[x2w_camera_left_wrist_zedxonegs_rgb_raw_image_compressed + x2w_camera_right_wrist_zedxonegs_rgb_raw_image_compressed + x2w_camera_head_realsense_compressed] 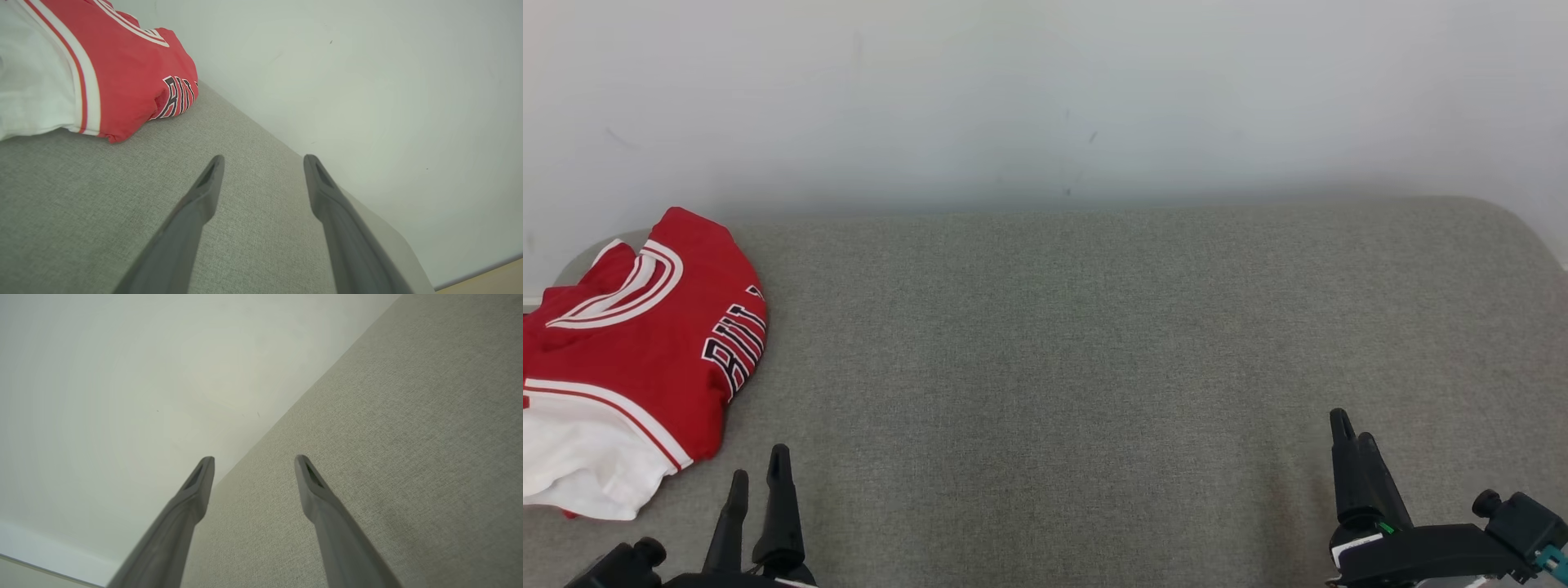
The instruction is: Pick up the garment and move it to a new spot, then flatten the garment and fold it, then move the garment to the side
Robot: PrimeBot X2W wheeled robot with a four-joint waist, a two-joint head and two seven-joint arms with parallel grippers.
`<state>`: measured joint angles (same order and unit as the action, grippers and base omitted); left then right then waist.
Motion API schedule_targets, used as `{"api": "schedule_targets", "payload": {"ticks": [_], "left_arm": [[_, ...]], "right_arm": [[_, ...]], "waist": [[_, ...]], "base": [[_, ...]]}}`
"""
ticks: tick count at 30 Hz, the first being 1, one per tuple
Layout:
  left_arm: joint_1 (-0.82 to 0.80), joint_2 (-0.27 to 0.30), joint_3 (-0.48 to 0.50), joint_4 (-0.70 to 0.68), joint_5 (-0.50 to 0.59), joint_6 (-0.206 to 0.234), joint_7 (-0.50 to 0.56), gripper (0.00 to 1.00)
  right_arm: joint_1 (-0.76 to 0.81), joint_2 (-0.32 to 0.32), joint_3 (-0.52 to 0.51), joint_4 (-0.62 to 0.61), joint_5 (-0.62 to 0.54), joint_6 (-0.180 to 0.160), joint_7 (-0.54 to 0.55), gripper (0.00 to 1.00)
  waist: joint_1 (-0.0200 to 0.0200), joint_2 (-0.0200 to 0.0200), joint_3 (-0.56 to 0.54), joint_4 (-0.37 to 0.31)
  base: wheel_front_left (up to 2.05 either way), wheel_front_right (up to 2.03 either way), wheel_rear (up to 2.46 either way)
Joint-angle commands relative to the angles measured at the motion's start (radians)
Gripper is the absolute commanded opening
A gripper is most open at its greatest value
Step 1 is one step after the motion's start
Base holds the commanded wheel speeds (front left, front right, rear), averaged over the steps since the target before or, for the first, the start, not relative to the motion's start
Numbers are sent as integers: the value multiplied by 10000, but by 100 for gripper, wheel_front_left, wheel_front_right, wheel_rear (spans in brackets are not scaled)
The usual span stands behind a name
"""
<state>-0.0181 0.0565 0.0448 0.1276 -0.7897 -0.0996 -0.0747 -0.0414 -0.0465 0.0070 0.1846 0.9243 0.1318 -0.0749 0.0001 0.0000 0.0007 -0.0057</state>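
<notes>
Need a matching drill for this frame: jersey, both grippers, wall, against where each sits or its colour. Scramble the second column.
Column A
1. jersey
2. left gripper
3. right gripper
4. wall

Column B
a. lower right of the head view, jaws open, empty
b. plain white, behind the grey surface
c. bunched at the surface's far left, red and white
d. lower left of the head view, jaws open, near the jersey

Pairs: 1-c, 2-d, 3-a, 4-b
</notes>
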Motion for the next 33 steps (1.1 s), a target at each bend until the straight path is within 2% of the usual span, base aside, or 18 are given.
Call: {"api": "schedule_targets", "payload": {"ticks": [1, 14, 33], "left_arm": [[48, 109, -44, -207, 446, 20, -116, 100], [180, 307, -416, -392, 2130, 215, -515, 100], [343, 458, -752, -720, 4041, 466, -988, 100]], "right_arm": [[-86, -35, 91, -156, -471, -8, -122, 100], [14, -40, 470, -225, -2320, -10, -526, 100], [63, -44, 871, -309, -4238, -13, -987, 100]], "waist": [[-1, 0, 4, 8], [-1, 0, 25, 60], [-1, 0, 3, 59]], "base": [[0, 0, 0], [0, 0, 0], [0, 0, 0]]}}
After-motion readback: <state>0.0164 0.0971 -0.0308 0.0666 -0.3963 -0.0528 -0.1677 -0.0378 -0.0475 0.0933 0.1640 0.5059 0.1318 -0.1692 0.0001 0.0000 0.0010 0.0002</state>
